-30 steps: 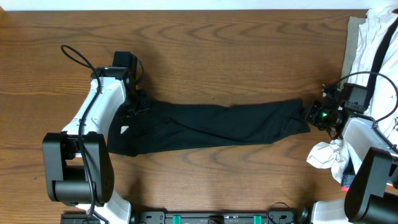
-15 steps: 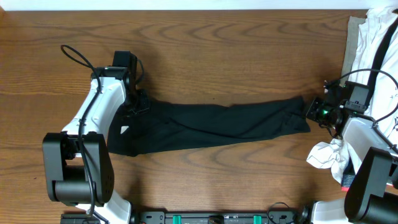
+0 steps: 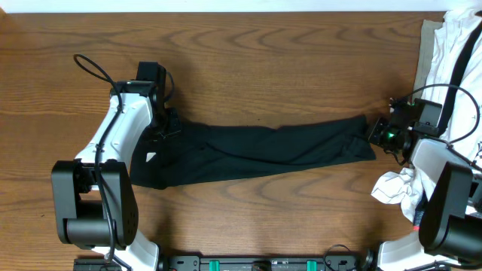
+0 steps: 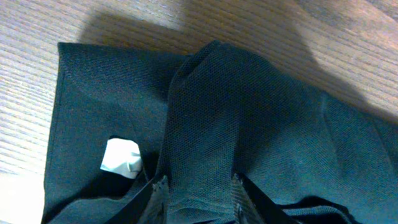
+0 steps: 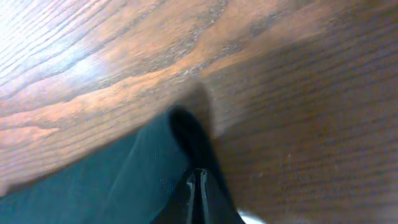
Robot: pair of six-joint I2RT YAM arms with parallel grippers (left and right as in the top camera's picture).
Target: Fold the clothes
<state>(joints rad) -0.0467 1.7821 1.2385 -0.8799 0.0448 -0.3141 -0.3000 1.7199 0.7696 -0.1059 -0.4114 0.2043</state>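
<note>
Black clothes under part-open left hand.

This looks like a robotics lab bench rather than a home. A left arm and a right arm, both white and black, rise from a black mounting rail at the edge of a wood-grain worktop. A cable loops loose. A black garment and heaped white garments lie on the worktop.

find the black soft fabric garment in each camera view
overhead: black soft fabric garment, a long strip across the middle
left wrist: garment fills most of the picture
right wrist: garment in the lower left
shared landmark: brown wooden table under it
</note>
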